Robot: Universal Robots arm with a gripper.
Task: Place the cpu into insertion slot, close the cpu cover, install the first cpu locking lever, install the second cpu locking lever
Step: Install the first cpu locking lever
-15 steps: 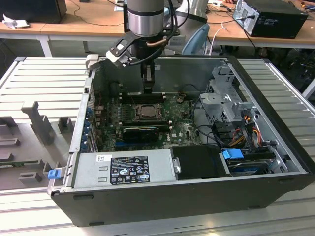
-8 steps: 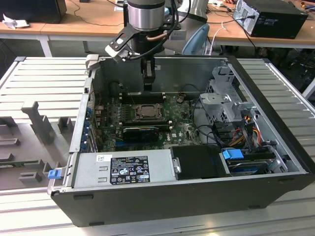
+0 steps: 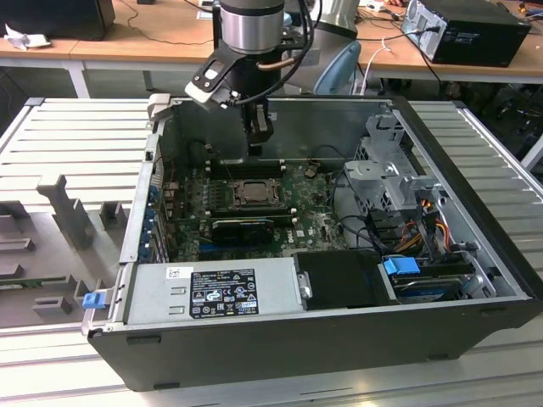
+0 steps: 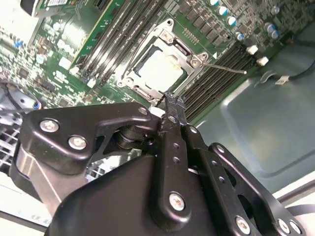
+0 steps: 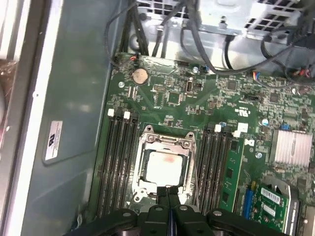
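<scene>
Since the cpu lies under its cover, the lever step seems in hand, demanding fine aim from the empty, pressed-together pincer.

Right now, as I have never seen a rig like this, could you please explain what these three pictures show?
The machine is one robot arm ending in a gripper, reaching down into an open computer case that lies on a ribbed metal table. The exterior view comes from a camera off the arm and shows the whole scene. Both wrist views come from cameras riding on the arm, looking past the gripper's black fingers at the green motherboard. There the pale cpu sits in the insertion slot, with the cpu cover lying flat around it. In the second wrist view a thin locking lever juts out from the slot's corner. The gripper is shut, holds nothing I can see, and hovers above the slot, touching nothing.
</scene>
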